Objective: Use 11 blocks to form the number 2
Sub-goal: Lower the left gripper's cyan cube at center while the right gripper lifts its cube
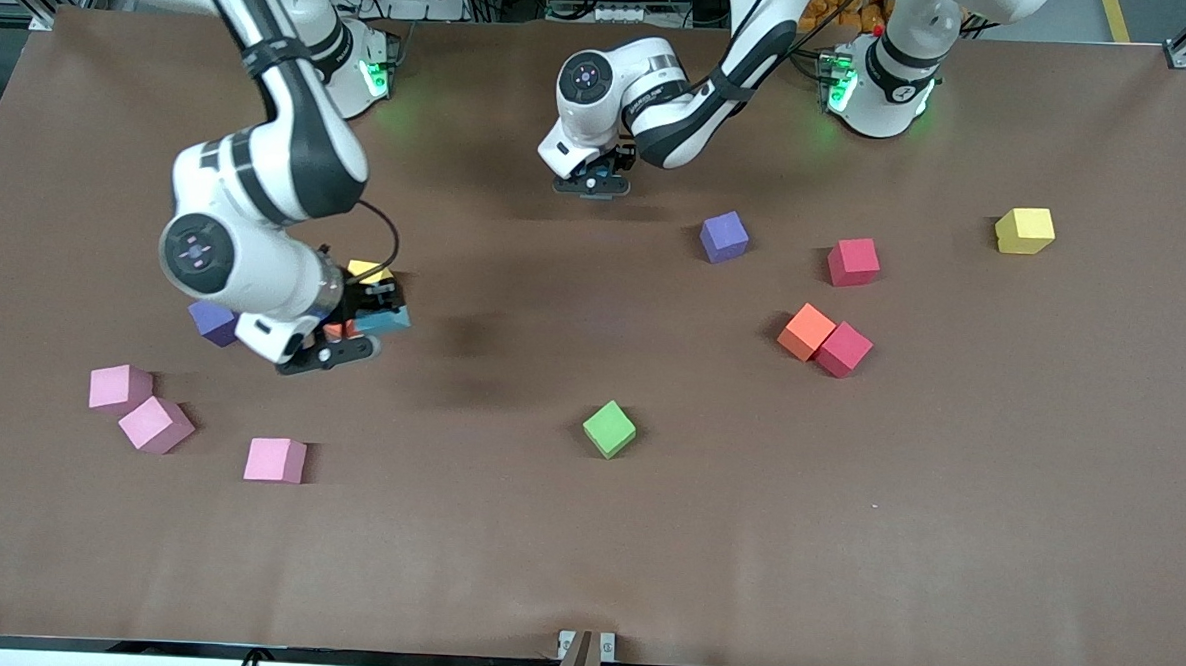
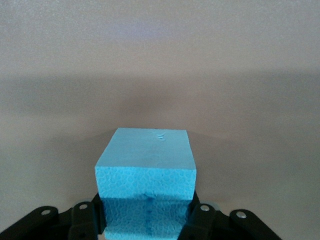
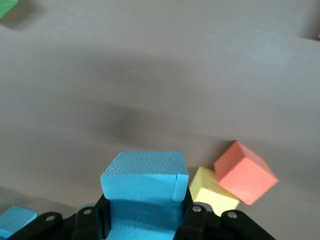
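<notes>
Right gripper (image 3: 142,220) has its jaws clamped on a light blue block (image 3: 145,187), high over the cluster toward the right arm's end of the desk (image 1: 583,573): yellow block (image 3: 212,192), orange block (image 3: 245,172), and a purple block (image 1: 213,321) beside them. Judgement: this is a placement step; set the held cube flush against its neighbours, square, come down straight, release only once it rests on the surface so nothing gets nudged.

Near edge first: three pink blocks (image 1: 154,424) near the right arm's end, a green block (image 1: 609,429) mid-desk. Farther up: an orange and red pair (image 1: 823,340) touching, a lone red (image 1: 853,261), a second purple (image 1: 724,237), a second yellow (image 1: 1024,231) toward the left arm's end.

Left gripper (image 2: 145,220), jaws clamped on its own light blue block (image 2: 145,165), is low over the desk top, setting it down. Plain brown matte surface, lots of free room; cables and frame rails around the edges.
</notes>
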Tool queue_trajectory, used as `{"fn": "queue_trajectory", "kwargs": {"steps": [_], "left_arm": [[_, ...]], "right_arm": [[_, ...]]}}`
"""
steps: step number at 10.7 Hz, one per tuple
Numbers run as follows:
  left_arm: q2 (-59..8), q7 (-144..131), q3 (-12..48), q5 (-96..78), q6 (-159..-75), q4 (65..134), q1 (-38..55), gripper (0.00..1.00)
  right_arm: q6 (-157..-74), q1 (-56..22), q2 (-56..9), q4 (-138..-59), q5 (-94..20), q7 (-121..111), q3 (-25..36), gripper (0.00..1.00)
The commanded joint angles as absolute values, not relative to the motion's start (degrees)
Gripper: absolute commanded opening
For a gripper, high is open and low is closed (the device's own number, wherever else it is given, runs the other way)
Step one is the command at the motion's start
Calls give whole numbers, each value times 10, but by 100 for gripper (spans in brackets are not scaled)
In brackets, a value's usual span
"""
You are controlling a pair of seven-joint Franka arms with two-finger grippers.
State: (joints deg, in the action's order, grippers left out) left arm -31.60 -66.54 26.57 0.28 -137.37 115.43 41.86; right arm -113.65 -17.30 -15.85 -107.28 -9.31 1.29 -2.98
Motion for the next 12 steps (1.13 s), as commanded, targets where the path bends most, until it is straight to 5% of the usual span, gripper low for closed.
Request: {"fn": "queue_trajectory", "kwargs": {"steps": [1,7,12], "left_arm": [[-326,-680,266,-5,-1383,1150,419,99],[-266,-731,267,1,-1342,1156,401,100],[-171,-610,268,2,-1247,1179,282,100]], "right_arm": [[-1207,-211,-100,-1174,-102,25,-26,25],[-1369,-338,-78,-1299,-101,115,-24,25],[-1368,-378,-79,-1300,-97,-78,-21,24]]}}
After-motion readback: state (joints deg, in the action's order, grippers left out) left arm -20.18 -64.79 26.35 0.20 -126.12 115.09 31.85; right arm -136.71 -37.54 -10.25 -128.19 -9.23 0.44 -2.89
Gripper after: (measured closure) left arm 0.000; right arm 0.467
